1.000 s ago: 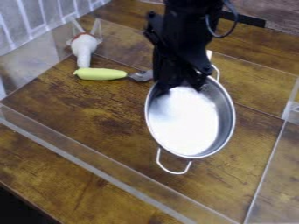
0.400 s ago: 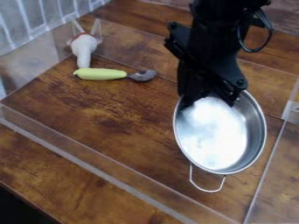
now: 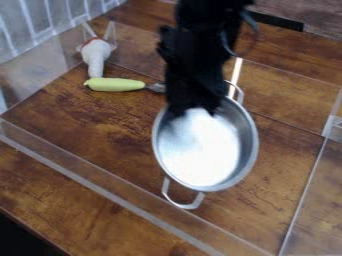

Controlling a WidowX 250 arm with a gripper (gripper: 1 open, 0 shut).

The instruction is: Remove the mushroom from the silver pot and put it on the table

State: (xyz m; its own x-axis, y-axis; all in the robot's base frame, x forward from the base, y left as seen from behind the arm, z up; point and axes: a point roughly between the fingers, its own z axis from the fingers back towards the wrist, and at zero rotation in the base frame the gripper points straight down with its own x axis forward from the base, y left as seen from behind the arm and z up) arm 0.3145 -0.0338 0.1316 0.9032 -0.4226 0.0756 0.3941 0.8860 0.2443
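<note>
We see the mushroom (image 3: pixel 96 56) lying outside the silver pot (image 3: pixel 205 148), on the brown tabletop (image 3: pixel 100 130) at the upper left of the view, near the corner of the clear rails (image 3: pixel 114 192). Just beside it lies 1 long yellow-green piece (image 3: pixel 115 85), its right end near the 1 grey spoon (image 3: pixel 156 87), partly hidden by the arm. The pot is tilted, its bright interior facing us; of its 2 wire handles, 1 shows at the lower rim and 1 at the upper right. The black arm (image 3: pixel 207 35) descends from the top of the view and ends in the jaws (image 3: pixel 198 104) at the pot's upper rim. The jaws are together; blur and shadow hide their tips, so we cannot tell whether the rim is pinched between them.
</note>
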